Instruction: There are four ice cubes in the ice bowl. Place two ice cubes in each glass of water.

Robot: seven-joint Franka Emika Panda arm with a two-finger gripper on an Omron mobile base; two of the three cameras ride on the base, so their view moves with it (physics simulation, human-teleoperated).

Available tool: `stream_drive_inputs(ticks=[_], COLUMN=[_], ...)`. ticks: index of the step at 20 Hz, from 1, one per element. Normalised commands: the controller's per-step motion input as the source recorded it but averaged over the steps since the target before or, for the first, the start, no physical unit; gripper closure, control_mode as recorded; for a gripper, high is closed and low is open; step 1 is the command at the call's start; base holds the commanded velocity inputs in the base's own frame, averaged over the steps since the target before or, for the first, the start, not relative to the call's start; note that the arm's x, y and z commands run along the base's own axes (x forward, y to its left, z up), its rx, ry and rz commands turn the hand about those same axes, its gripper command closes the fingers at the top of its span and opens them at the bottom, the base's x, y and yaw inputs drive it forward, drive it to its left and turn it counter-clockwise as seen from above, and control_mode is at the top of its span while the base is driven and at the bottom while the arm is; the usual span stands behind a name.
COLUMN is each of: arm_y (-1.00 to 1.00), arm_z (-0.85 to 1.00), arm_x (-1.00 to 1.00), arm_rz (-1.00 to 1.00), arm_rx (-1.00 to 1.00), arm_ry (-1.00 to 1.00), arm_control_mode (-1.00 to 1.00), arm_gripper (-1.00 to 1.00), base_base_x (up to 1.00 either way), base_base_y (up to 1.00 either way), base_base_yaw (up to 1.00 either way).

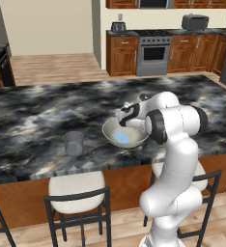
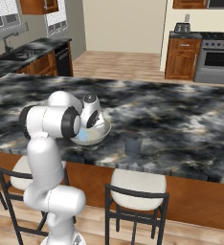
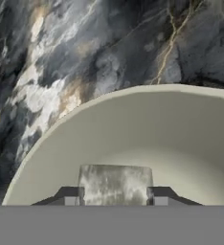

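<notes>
A: Marble, black veined with grey and gold, is making up the top of the long table (image 1: 47, 116), and it is spreading across both base views.

B: And the white arm (image 1: 175, 159)?

A: It is rising from the floor side of the table, between two cushioned stools (image 1: 76, 190), and bending over the edge so its hand is reaching down into the ice bowl (image 1: 110, 131).

B: Where is the bowl sitting?

A: On the table near its front edge, just in front of the arm. It is wide, round and pale beige. In the left base view pale blue ice cubes (image 1: 122, 138) are lying at its bottom.

B: The glass of water?

A: A small grey tumbler (image 1: 73, 143) is standing upright on the table to the left of the bowl in the left base view, apart from it and also near the front edge. In the right base view a glass (image 2: 132, 144) is standing on the other side of the bowl, to its right, again apart from it.

B: What is the gripper (image 3: 114, 201) doing?

A: In the hand view its two dark fingertips (image 3: 72, 197) are pressing on either side of one ice cube (image 3: 115, 184), inside the bowl's curved wall. It is clenched on that cube.

B: Is the cube off the bowl floor?

A: I cannot tell.
</notes>
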Motion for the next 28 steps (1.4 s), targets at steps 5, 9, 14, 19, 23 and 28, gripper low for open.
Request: stream_drive_inputs(ticks=[5,9,14,19,23,28], arm_y=[0.21,0.42,0.46,0.54,0.77,1.00], arm_z=[0.94,0.68,0.29,0.02,0.02,0.00], arm_x=[-0.28,-0.18,-0.17,0.00,0.00,-0.03], arm_rz=[0.11,0.49,0.61,0.55,0.52,0.33], arm_rx=[0.04,0.00,-0.01,-0.01,-0.05,-0.12], arm_ry=[0.01,0.26,0.23,0.14,0.16,0.01], arm_control_mode=[-1.00,-1.00,-1.00,-1.00,-1.00,-1.00], arm_gripper=[1.00,1.00,1.00,1.00,1.00,1.00], base_base_x=[0.00,0.00,0.00,0.00,0.00,0.00], base_base_y=[0.00,0.00,0.00,0.00,0.00,0.00], base_base_yaw=[0.00,0.00,0.00,0.00,0.00,0.00])
